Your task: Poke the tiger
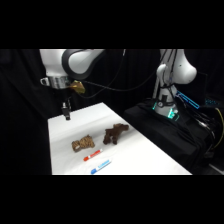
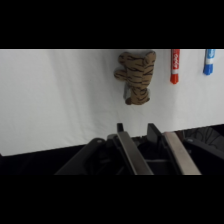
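Side view: gripper (image 1: 66, 117) hangs over the table's (image 1: 65, 155) far left corner.
Fingers spread, grasping nothing; tiger (image 1: 83, 144) lies mid-table, well apart.

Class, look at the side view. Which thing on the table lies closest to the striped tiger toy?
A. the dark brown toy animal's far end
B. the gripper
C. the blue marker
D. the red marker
D. In the side view the red marker lies just in front of the tiger, while the blue marker lies beyond it, and the gripper hangs over the table's far end.
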